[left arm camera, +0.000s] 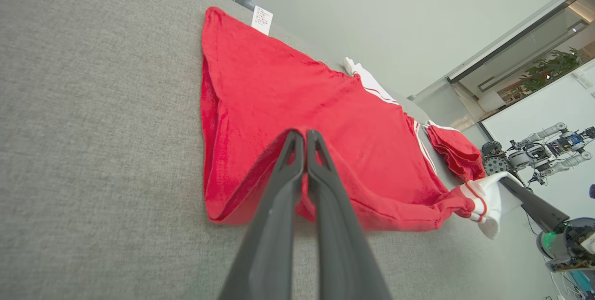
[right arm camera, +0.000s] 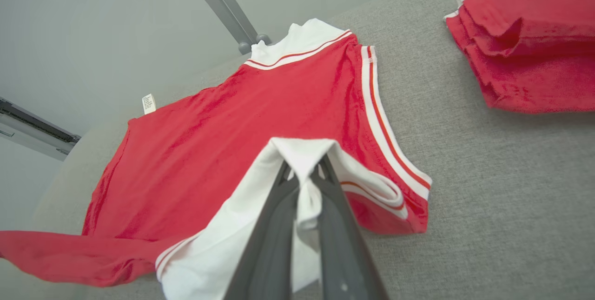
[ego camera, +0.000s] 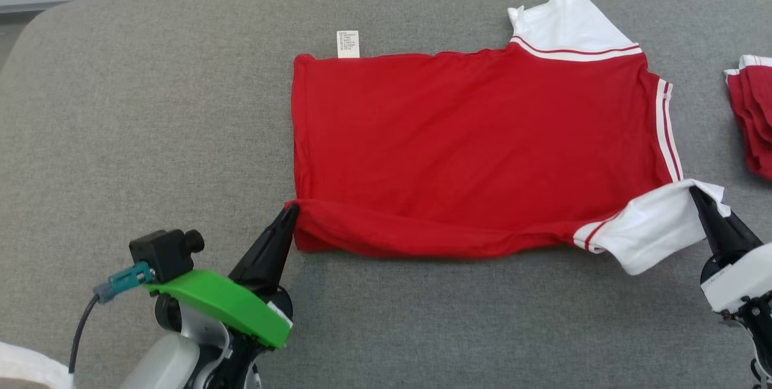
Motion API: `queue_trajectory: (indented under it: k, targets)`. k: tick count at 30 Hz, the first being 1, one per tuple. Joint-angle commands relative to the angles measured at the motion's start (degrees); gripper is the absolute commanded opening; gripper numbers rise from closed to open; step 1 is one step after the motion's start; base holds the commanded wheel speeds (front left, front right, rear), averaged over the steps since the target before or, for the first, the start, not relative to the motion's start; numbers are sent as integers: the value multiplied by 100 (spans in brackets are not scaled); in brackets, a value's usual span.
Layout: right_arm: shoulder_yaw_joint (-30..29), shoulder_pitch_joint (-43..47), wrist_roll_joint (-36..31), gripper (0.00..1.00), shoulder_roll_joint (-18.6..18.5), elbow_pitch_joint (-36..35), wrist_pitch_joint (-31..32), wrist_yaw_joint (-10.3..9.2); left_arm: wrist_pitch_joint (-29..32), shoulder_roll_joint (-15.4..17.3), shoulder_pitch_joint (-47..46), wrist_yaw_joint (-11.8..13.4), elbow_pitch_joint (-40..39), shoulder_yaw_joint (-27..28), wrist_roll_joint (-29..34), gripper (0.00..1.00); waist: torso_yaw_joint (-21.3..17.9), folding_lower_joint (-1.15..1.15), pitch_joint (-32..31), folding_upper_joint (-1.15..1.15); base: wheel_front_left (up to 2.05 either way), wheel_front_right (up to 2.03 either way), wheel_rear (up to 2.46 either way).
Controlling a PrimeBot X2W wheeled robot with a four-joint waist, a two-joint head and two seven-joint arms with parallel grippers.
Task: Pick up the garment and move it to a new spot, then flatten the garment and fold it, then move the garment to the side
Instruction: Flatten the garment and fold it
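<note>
A red garment (ego camera: 470, 142) with white sleeves and red-striped trim lies spread on the grey table (ego camera: 151, 123), its near edge lifted by both my grippers. My left gripper (ego camera: 290, 209) is shut on the garment's near left hem corner, seen in the left wrist view as red cloth (left arm camera: 260, 104) pinched between the fingers (left arm camera: 283, 183) of that gripper (left arm camera: 301, 133). My right gripper (ego camera: 695, 191) is shut on the near white sleeve (ego camera: 651, 229); in the right wrist view the white sleeve (right arm camera: 302, 156) wraps over the tips of the gripper (right arm camera: 304, 170). A white care label (ego camera: 348, 44) sticks out at the far left corner.
A second red garment (ego camera: 754, 114), folded, lies at the table's right edge, also the folded stack (right arm camera: 530, 44) in the right wrist view. The table's left half is bare grey cloth. Another robot (left arm camera: 539, 151) stands in the room beyond the table.
</note>
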Motion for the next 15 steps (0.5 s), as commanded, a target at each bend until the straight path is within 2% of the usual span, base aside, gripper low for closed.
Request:
queue_trajectory:
  k: [1, 5, 12, 13, 14, 15]
  targets:
    - [-3, -192, -92, 0, 3, 41, 198, -1, 63, 18, -212, 46, 93, 17, 40, 0, -49, 1, 139, 0, 0, 0, 0]
    - [29, -734, -355, 0, 47, 277, 628, -1, 304, -44, -650, 123, 520, -14, 68, 0, -70, 1, 280, 0, 0, 0, 0]
    - [96, -1540, -862, 0, 49, 851, 956, -1, 411, -267, -1271, 50, 1238, -12, 53, 0, -43, 1, 513, 0, 0, 0, 0]
    - [86, -1624, -925, 22, 51, 902, 914, -1, 402, -311, -1332, 25, 1313, -15, 45, 11, -34, 1, 531, 0, 0, 0, 0]
    - [72, -1693, -1014, 100, 52, 957, 854, -1, 380, -362, -1398, -21, 1377, -27, 35, 67, -27, 1, 543, 0, 0, 0, 0]
    - [100, -1722, -1057, 100, 43, 1002, 838, -1, 407, -399, -1428, -40, 1450, -46, 3, 100, -18, 1, 546, 0, 0, 0, 0]
